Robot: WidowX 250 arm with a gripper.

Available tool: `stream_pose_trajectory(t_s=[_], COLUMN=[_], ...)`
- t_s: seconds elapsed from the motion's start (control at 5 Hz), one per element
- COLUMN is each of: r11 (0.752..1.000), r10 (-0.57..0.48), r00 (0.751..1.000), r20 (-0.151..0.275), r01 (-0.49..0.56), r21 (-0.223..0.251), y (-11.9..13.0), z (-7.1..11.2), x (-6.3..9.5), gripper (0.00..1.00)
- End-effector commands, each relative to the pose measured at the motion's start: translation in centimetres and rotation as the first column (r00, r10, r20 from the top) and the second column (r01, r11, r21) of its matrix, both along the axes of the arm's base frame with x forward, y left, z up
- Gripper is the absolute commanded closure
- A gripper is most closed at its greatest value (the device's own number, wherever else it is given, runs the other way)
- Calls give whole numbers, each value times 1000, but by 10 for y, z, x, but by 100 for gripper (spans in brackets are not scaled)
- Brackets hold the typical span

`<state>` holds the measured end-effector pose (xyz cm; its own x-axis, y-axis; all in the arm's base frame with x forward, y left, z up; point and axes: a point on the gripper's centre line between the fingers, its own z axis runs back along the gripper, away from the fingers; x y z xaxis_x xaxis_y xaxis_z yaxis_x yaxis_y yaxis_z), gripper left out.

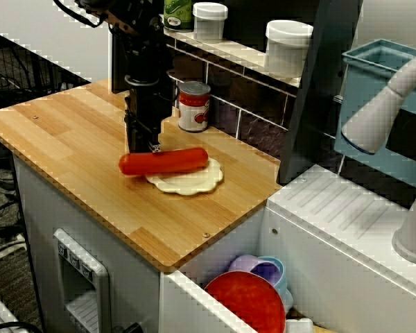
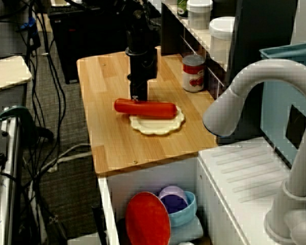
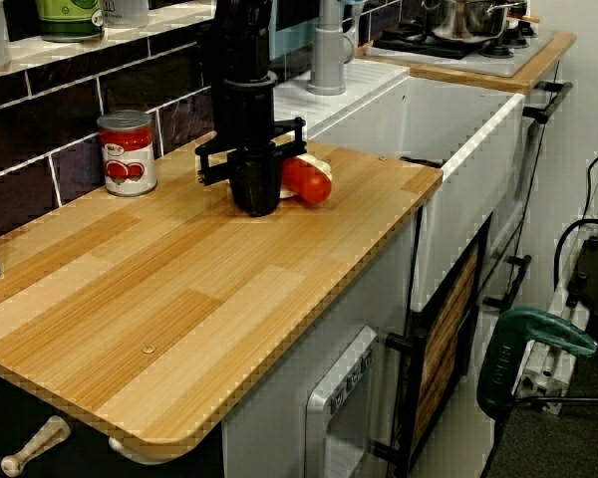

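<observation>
Gripper (image 1: 150, 147) near middle of sausage, which lies across plate (image 1: 191, 184). Prob. grip stage; can't tell if fingers pinch it.

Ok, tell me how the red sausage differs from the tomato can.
The sausage lies flat across the cream plate; the can stands upright on the wooden counter. The sausage is long and slim, the can short and squat. The gripper is near the sausage's middle; the can stands apart. Both show red.

The fingertips of the gripper (image 1: 144, 147) hide behind the sausage (image 1: 168, 161); its hold cannot be told. Beyond the sausage, the green jar (image 1: 178, 12) is cut off above.
</observation>
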<state>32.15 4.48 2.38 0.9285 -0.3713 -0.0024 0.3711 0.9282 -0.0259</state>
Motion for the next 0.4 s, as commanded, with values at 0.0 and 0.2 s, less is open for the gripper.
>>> stream_pose_trajectory(t_s=[0.0, 0.2], r11=[999, 999], r10=[-26, -41], r00=[1000, 999], r20=[12, -2], r01=[27, 41], r21=[-21, -29], y=[-16, -24], z=[11, 11], x=[-7, -10], gripper=[100, 100])
